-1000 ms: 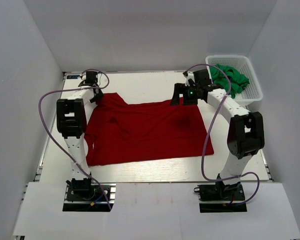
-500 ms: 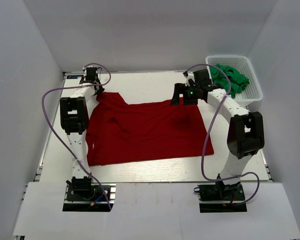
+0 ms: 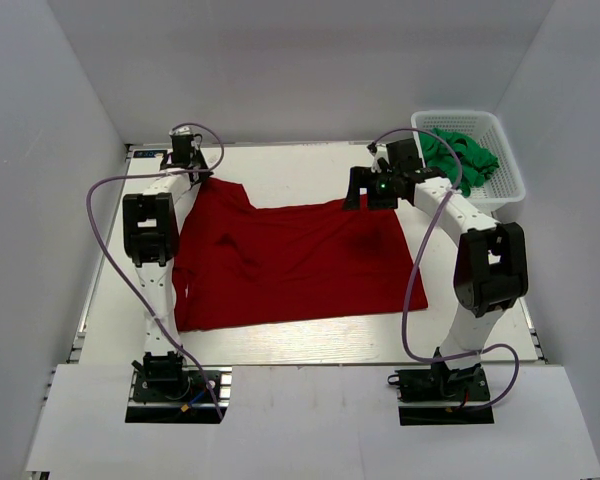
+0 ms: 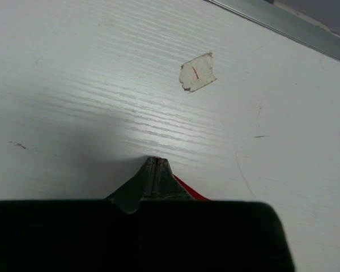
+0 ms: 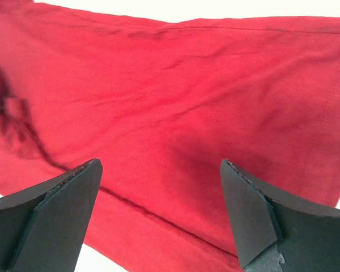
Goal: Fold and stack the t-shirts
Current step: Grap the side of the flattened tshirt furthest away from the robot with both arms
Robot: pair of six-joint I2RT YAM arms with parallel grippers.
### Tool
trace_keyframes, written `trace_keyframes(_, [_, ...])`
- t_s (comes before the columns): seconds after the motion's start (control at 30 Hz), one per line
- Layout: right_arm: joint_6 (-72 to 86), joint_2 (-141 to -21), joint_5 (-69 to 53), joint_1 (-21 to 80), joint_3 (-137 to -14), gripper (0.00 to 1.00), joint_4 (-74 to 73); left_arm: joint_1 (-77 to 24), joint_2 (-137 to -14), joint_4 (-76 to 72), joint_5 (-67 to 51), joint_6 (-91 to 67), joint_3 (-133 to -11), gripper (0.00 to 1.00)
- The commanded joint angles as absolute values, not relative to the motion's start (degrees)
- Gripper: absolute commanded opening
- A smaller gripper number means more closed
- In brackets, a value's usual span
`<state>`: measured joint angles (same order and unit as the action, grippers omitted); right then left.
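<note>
1 red tee flat on table, L corner pinched

Red t-shirt lies spread across the middle of the table. It is deep red, soft, lightly creased, w/ the hem along the right edge. 1 sleeve sticks out at the near left, and the far-left corner is bunched up.

Left gripper sits at that far-left corner, fingers clenched tight. A sliver of red cloth shows just beside them in the wrist view.

Right gripper hangs over the far-right part of the shirt, jaws spread wide, nothing between them.

Green t-shirts are crumpled in the white basket at the far right, well apart from the red 1.
</note>
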<state>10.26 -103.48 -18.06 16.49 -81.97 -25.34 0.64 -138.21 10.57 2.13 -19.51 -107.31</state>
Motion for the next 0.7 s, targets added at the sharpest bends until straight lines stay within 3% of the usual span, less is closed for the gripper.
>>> trace_keyframes(0.0, [10.28, -105.47, -11.27, 16.08, -85.51, 0.90, -23.91, 0.53, -136.85, 10.90, -2.29, -18.98, -104.85, 0.00])
trace_keyframes(0.23, [16.25, -114.32, 6.30, 15.56, -93.85, 0.90, -23.91, 0.53, -132.73, 7.92, -1.58, -18.98, -100.30, 0.00])
trace_keyframes(0.53, [18.19, -128.91, 18.18, 15.91, -108.53, 0.90, -26.72, 0.53, -131.04, 6.86, -2.11, -19.51, -99.05, 0.00])
trace_keyframes(0.67, [20.12, -130.87, 19.42, 15.73, -109.34, 0.84, -26.81, 0.53, -131.04, 7.46, -1.58, -19.51, -99.05, 0.00])
